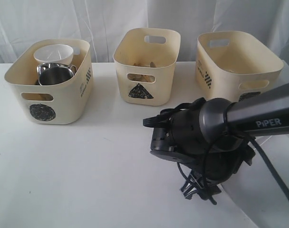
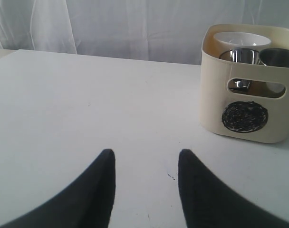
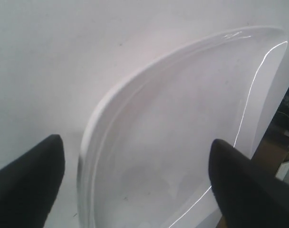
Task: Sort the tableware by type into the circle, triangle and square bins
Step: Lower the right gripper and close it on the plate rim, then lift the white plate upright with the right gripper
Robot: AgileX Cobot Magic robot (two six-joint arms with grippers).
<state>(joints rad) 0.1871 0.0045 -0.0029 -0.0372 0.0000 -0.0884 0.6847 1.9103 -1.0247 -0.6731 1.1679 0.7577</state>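
At the worktop's [image 1: 111, 180] front right edge, as far as the white-on-white view lets me judge, lies the plate [image 3: 192, 118] — glossy, smooth, shallow, with a raised rounded rim. That rim sits between the right gripper's [image 3: 135, 140] widely spread fingers, nothing clamped. The left gripper [image 2: 145, 156], fingers apart and empty, hovers over bare worktop facing the circle bin [image 2: 216, 109], so the right arm is nearer — the square bin [image 1: 230, 71] stands behind it, back right.
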